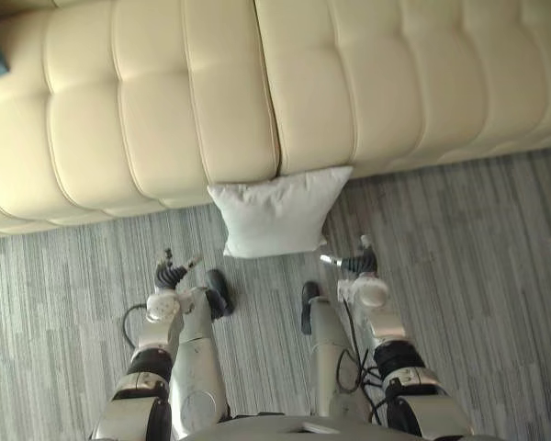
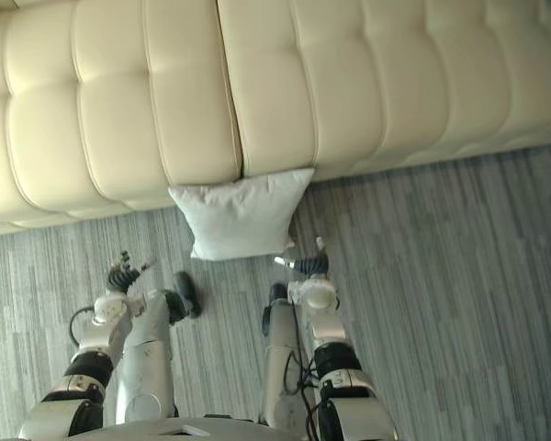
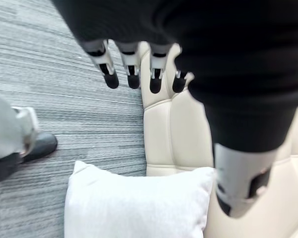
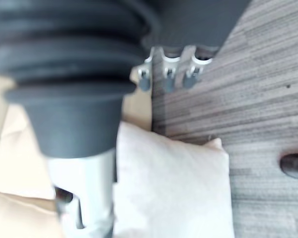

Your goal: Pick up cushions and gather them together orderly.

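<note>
A cream tufted sofa point(image 1: 165, 110) spans the scene, with grey striped carpet point(image 1: 459, 239) running along its front. A plain white square cushion point(image 1: 275, 216) lies on the carpet, one edge against the sofa's front where two seat sections meet. The left hand point(image 1: 170, 275) and right hand point(image 1: 356, 265) hover just off the cushion corners farthest from the sofa, fingers straight and relaxed, both empty and touching nothing.
</note>
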You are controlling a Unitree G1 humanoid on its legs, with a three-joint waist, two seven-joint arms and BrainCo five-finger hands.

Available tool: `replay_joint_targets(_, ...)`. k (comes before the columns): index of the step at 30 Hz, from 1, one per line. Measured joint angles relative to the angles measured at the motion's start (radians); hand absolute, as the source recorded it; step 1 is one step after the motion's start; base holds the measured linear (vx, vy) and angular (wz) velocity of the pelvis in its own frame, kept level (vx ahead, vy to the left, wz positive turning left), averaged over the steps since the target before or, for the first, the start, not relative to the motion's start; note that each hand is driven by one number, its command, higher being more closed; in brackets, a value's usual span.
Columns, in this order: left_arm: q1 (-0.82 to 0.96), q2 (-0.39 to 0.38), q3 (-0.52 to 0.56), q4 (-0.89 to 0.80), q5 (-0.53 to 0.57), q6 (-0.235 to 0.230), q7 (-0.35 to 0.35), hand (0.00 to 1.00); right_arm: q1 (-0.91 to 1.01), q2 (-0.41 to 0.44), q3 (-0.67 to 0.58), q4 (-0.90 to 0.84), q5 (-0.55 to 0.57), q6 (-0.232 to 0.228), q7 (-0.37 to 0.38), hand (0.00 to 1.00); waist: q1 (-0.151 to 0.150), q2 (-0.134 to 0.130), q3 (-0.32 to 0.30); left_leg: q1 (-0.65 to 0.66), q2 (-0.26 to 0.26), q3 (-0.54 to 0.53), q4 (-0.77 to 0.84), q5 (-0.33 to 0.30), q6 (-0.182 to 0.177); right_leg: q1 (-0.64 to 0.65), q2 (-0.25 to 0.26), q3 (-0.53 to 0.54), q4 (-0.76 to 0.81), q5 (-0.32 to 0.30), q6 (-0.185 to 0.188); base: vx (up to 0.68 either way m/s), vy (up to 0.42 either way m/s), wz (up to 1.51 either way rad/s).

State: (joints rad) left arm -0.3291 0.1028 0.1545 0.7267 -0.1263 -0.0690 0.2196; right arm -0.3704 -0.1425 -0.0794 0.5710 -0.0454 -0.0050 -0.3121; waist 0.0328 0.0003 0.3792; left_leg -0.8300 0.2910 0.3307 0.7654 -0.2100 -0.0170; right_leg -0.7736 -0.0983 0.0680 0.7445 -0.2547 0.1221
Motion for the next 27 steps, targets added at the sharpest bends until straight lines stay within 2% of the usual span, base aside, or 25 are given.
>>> replay_joint_targets(2,-0.054,0.026,0.001,-0.033,-0.011,0.0,0.013,0.0,-0.052,-0.024,-0.034,-0.005,0.003,0.0,-0.022,0.0,0.0,0.001,0.04,-0.069,0.0,-0.017,0.033,0.006,0.01,-0.068,-0.002,-0.005,0.051,-0.011,-0.003,-0.09,-0.035,0.19)
replay_joint_targets(5,-0.148,0.066,0.004,-0.137,-0.049,-0.004,0.039,0.0,-0.155,-0.088,-0.101,-0.007,0.056,0.001,-0.065,0.0,0.007,0.005,0.089,-0.244,-0.002,-0.053,0.089,0.033,0.032,-0.233,-0.017,-0.029,0.151,-0.025,0.0,-0.05,-0.051,0.28)
replay_joint_targets(8,-0.193,0.075,0.005,-0.206,-0.07,-0.007,0.056,0.0,-0.226,-0.125,-0.13,-0.025,0.093,0.001,-0.086,0.0,0.023,0.005,0.137,-0.326,-0.001,-0.059,0.121,0.04,0.039,-0.322,-0.021,-0.027,0.207,-0.038,-0.002,0.0,-0.045,0.12)
replay_joint_targets(11,-0.228,0.076,0.001,-0.29,-0.087,-0.014,0.08,0.0,-0.306,-0.159,-0.129,-0.05,0.121,0.0,-0.11,0.0,0.025,0.005,0.148,-0.454,-0.006,-0.083,0.166,0.047,0.039,-0.449,-0.033,-0.035,0.289,-0.065,-0.004,0.01,-0.062,0.21)
replay_joint_targets(15,-0.29,0.085,-0.017,-0.325,-0.086,-0.018,0.102,0.0,-0.387,-0.196,-0.118,-0.05,0.138,0.0,-0.123,0.0,0.027,0.003,0.154,-0.559,-0.013,-0.106,0.208,0.053,0.037,-0.556,-0.042,-0.04,0.371,-0.093,-0.01,-0.01,-0.053,0.2)
replay_joint_targets(23,-0.522,0.17,-0.095,-0.264,-0.087,-0.021,0.14,0.0,-0.659,-0.258,-0.002,-0.043,0.177,-0.001,-0.205,0.0,0.024,0.003,0.178,-0.805,0.001,-0.136,0.326,0.058,0.037,-0.812,-0.042,-0.027,0.535,-0.125,-0.017,-0.06,-0.024,0.06)
replay_joint_targets(24,-0.546,0.178,-0.107,-0.255,-0.088,-0.021,0.14,0.0,-0.691,-0.257,0.004,-0.04,0.178,-0.001,-0.221,1.0,0.022,0.002,0.179,-0.828,0.003,-0.141,0.333,0.058,0.036,-0.834,-0.042,-0.028,0.542,-0.125,-0.019,-0.05,0.02,0.02)
replay_joint_targets(27,-0.596,0.18,-0.153,-0.245,-0.089,-0.021,0.141,0.0,-0.739,-0.261,0.025,-0.03,0.2,-0.001,-0.245,1.0,0.017,0.002,0.179,-0.856,0.001,-0.141,0.333,0.064,0.037,-0.862,-0.044,-0.028,0.546,-0.123,-0.023,-0.04,0.035,0.01)
